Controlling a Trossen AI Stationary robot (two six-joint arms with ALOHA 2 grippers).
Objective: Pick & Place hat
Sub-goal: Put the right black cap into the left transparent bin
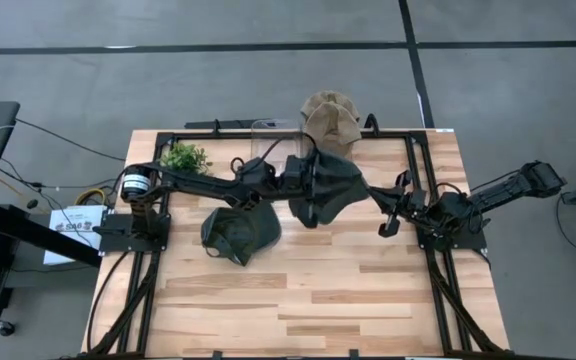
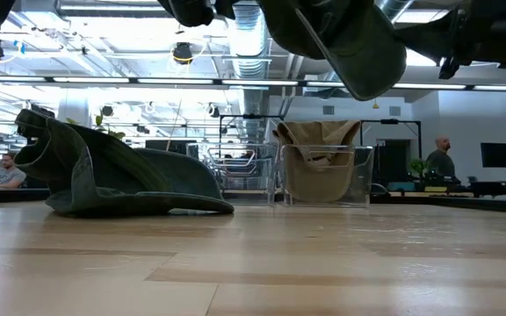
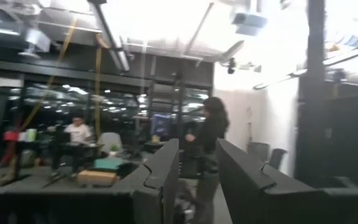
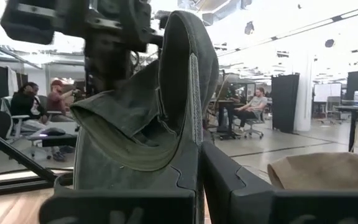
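A dark green hat (image 1: 333, 190) hangs in the air over the middle of the table, with my right gripper shut on it. In the low view the hat (image 2: 341, 44) hangs at the top of the picture, well above the wood. A second dark green hat (image 1: 238, 232) lies crumpled on the table, resting on its rim and brim (image 2: 148, 206). Tan hats (image 1: 328, 118) sit in a clear bin (image 2: 323, 180) at the far edge. My right gripper (image 1: 386, 222) is shut on the right side of the hanging hat. My right gripper holds the hat by its upper cloth (image 4: 143, 74); the gripper body hides the exact spot. The fingers come from the table's right, slanting upward. The hat hangs slack below them, clear of the table, its rounded brim (image 2: 372, 66) lowest.
A small green plant (image 1: 185, 157) stands at the far left corner. Black frame rails (image 1: 418, 170) run along the table's left, right and far sides. Bare wood (image 1: 308, 300) stretches across the near half. People sit and stand in the room beyond the table.
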